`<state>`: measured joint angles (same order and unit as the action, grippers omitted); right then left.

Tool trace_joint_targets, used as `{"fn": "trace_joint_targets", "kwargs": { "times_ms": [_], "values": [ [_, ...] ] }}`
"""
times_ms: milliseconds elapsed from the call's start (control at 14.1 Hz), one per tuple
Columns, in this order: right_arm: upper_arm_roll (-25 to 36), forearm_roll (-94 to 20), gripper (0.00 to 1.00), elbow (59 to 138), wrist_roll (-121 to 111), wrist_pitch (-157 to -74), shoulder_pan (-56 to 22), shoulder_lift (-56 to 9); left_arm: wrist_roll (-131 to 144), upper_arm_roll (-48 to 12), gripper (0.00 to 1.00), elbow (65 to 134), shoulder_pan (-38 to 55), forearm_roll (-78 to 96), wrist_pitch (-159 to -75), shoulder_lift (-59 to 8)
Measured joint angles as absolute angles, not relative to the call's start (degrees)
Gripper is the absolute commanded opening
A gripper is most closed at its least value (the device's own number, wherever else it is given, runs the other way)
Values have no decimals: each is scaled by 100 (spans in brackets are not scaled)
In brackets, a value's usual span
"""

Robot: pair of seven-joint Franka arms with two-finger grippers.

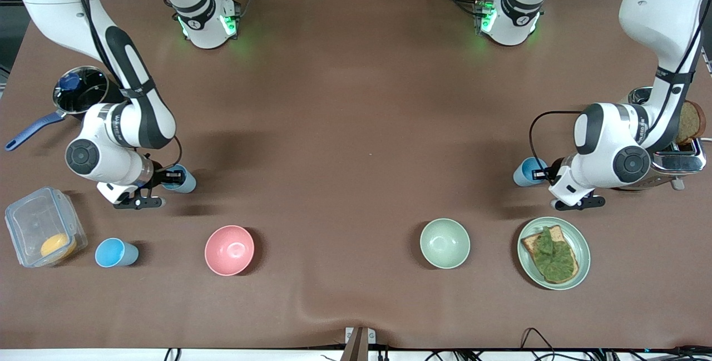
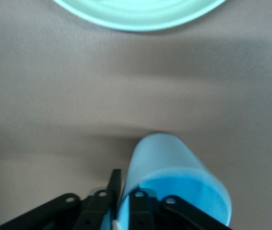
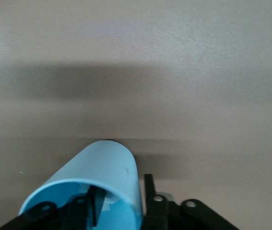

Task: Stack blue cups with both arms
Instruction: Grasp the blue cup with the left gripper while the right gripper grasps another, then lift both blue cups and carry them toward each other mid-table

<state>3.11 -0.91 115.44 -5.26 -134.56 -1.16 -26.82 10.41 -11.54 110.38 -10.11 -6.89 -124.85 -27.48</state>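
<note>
Currently, front view: left gripper [image 1: 542, 173] is down at table level beside the toaster [image 1: 676, 155], closed on the rim of a blue cup [image 1: 524, 172]. That cup sits farther from the camera than the plate [image 1: 578, 241] with the green-topped toast [image 1: 550, 254]. Right gripper [image 1: 169, 177] is also low, at a second blue cup [image 1: 186, 179] toward the right arm's end, nearer the camera than the saucepan [image 1: 78, 91]. A third blue cup [image 1: 115, 252] stands free, between the clear container [image 1: 39, 230] and the pink bowl [image 1: 229, 250]. The pale green bowl [image 1: 444, 243] sits beside the plate. From this view the finger contact on either cup is hidden by the wrists.

Left wrist view: fills that gap. The left gripper's [image 2: 122, 203] jaws straddle the cup wall [image 2: 159, 158], one finger inside the mouth, one outside, pinched on the rim. The plate's edge [image 2: 140, 19] shows past the cup; the front view's other cups do not appear.

Right wrist view: the right gripper's [image 3: 121, 201] jaws likewise straddle the wall of its cup [image 3: 102, 165], one finger inside, one outside. They do not yet clamp the wall. Only bare tabletop [image 3: 174, 72] otherwise.
</note>
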Motion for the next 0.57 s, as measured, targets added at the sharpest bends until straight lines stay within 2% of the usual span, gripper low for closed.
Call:
{"fn": "trace_joint_targets", "kwargs": {
  "times_ms": [142,568],
  "values": [
    [312,-91,0,11465,-526,-13351,-136,-2666,1041,-1173,0,10986,-1010,-689,-12488,-2613],
    [283,-102,0,10789,-517,-12156,-243,-2494,1245,-1181,0,10946,-1011,-649,-12488,-1940]
  ]
}}
